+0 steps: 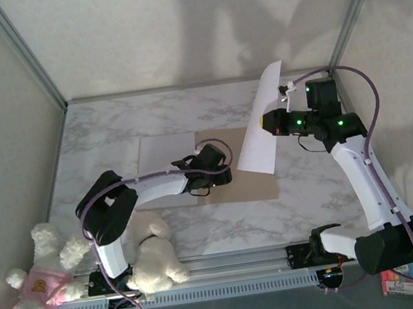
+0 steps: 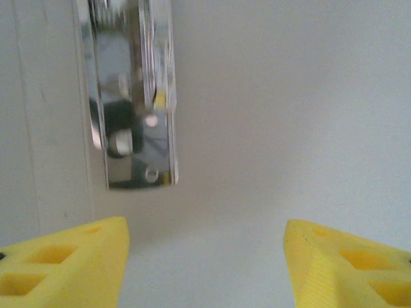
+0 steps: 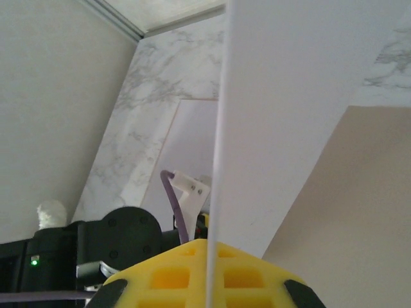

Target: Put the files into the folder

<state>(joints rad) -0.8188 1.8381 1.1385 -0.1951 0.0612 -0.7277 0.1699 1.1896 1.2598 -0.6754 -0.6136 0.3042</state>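
The folder (image 1: 250, 185) lies open and flat in the middle of the marble tabletop (image 1: 98, 138), a thin tan-brown cardboard panel, matte and unmarked, presumably spread out so that paper can slide onto it. Touching its left edge is a lying file (image 1: 162, 154), a plain white rectangular sheet resting flat; we cannot tell whether it sits on the folder's other leaf or on the bare table. A second sheet, the held file (image 1: 261, 136), stands tilted up above the folder's right side, its lower edge near the cardboard and its upper corner raised toward the back wall. The right gripper (image 1: 267, 123) is closed tight on this sheet, pinching it at one long edge, a hold that seems meant to steer the floppy paper down onto the folder. From the right wrist we see the held file (image 3: 289, 96) edge-on, running straight into the yellow latticed fingers of the right gripper (image 3: 209, 273), with the folder (image 3: 359, 212) below. The left gripper (image 1: 207, 171) hangs over the seam between sheet and cardboard; at the left wrist its yellow fingers (image 2: 70, 263) stand well apart around nothing, over a smooth white surface bearing a shiny metal clip (image 2: 131, 96), blurred. Two plush toys (image 1: 155, 256), soft and fluffy, sit near the left arm's base.
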